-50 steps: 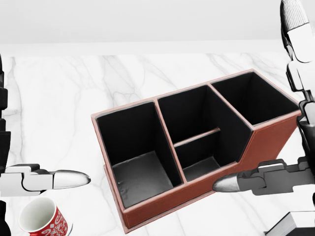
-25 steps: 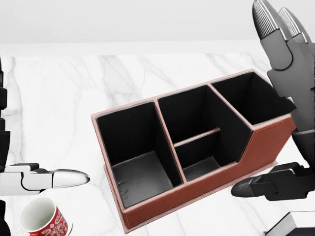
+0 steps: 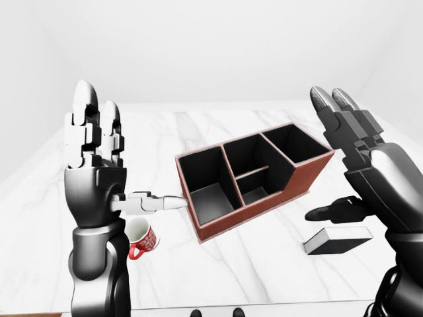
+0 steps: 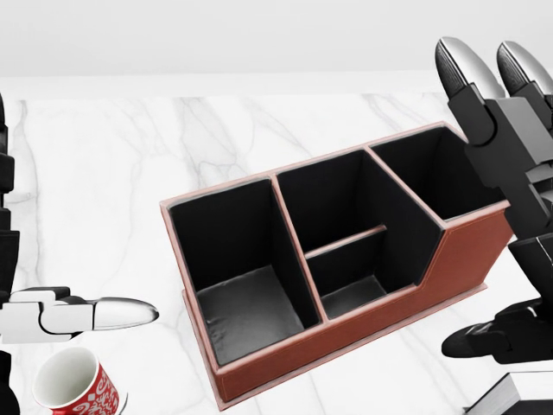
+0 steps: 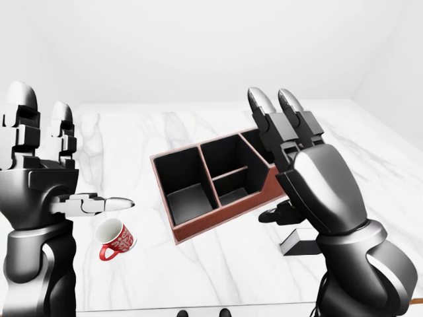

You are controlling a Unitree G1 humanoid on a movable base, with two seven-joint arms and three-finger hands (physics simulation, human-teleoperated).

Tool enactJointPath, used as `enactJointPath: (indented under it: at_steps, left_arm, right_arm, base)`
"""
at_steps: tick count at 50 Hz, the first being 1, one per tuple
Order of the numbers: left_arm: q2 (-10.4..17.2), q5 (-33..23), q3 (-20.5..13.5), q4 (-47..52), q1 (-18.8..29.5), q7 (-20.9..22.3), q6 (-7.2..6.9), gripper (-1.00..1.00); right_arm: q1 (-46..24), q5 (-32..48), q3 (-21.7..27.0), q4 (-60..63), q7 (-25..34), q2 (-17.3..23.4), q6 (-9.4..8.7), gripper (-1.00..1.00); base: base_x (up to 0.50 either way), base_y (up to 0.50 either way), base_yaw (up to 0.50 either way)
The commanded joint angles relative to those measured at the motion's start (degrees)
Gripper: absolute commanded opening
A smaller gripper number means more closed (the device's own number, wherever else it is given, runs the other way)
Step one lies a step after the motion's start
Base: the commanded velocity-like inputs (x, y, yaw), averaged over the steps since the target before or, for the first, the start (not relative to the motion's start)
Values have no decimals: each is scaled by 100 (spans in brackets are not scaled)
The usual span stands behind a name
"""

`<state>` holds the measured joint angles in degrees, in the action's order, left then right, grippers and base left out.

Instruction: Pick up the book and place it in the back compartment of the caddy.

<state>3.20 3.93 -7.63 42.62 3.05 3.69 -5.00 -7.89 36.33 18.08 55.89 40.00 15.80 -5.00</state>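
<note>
The brown caddy (image 3: pixel 259 212) with black compartments stands slanted in the middle of the marble table. The book (image 3: pixel 338 240), grey with a white page edge, lies flat on the table below the caddy's right end. My right hand (image 3: pixel 321 156) is open above the book, fingers upright beside the caddy's right end and its thumb (image 3: pixel 330 212) pointing left just over the book. It holds nothing. My left hand (image 3: pixel 132 153) is open to the left of the caddy, fingers raised, thumb (image 4: pixel 111 314) pointing at the caddy's left wall.
A red mug (image 3: pixel 141 238) with a white pattern stands upright below my left hand. The white marble table (image 3: pixel 251 277) ends at a near edge along the bottom of the eye views. A plain white wall stands beyond.
My right hand has turned and shifted right: its fingertips came down and left in the head view's upper right and its thumb slid right and down toward the book. Left hand and caddy are still.
</note>
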Motion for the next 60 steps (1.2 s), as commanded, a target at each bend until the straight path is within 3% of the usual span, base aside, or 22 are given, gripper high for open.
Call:
enactJointPath:
  at_steps: [1,20,60]
  left_arm:
    - [-8,-20,27,-27,-18,2,0,100]
    - [-20,-44,47,-31,-34,9,0,100]
    - [-18,-47,43,9,-34,16,0,100]
  right_arm:
    - [76,197,207,30,0,10,0,100]
    - [422,401,476,-301,0,-123,0,100]
    - [943,1016,297,-935,0,-607,0,100]
  base:
    - [0,0,0]
    - [0,0,0]
    - [0,0,0]
